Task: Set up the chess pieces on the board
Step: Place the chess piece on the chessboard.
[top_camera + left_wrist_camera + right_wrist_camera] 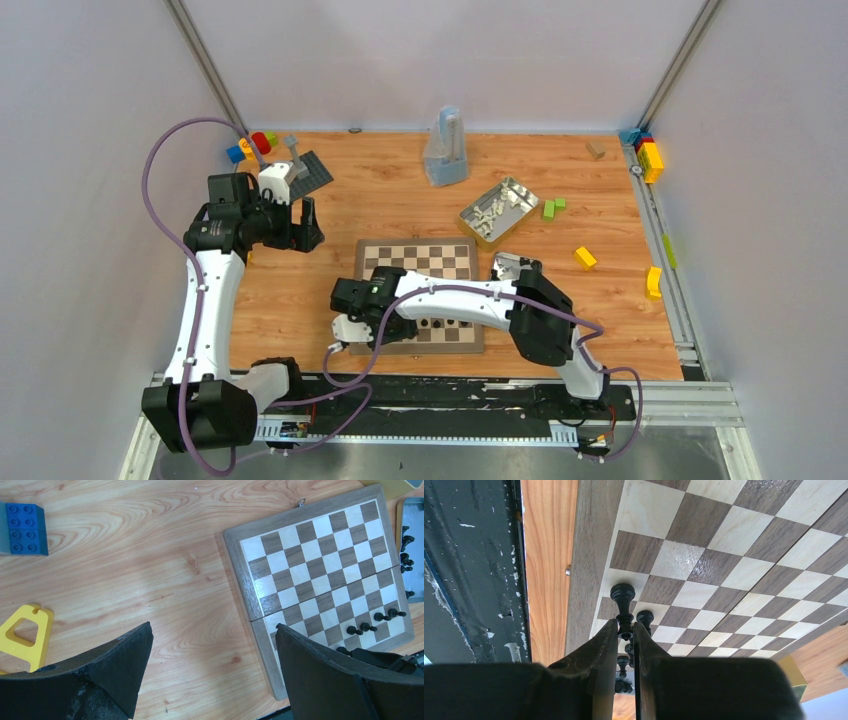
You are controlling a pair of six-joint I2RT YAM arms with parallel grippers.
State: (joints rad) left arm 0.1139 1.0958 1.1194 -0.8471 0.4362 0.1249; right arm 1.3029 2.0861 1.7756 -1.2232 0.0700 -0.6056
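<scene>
While the overhead view ran, my right gripper (345,338) sat low over the near left corner of the board (430,258), and my left gripper (303,224) hung off beyond the board's far left corner, above the table (400,180). A few black pieces (445,323) stood along the near row, and pale pieces (490,212) lay in a tin (520,190) past the board's far right corner.

Over to the left wrist: my fingers (115,665) were spread wide with nothing between them, and the board lay off to one side.

Then the right wrist, and there it was: my pads (599,645) were pinched on a black piece (623,600) just above its collar, at the board's edge squares, its base in plain view. I judged it light, hard and glossy, so slippery and quick to tip. The head looked the place to hold, with a gentle squeeze that kept it upright.
</scene>
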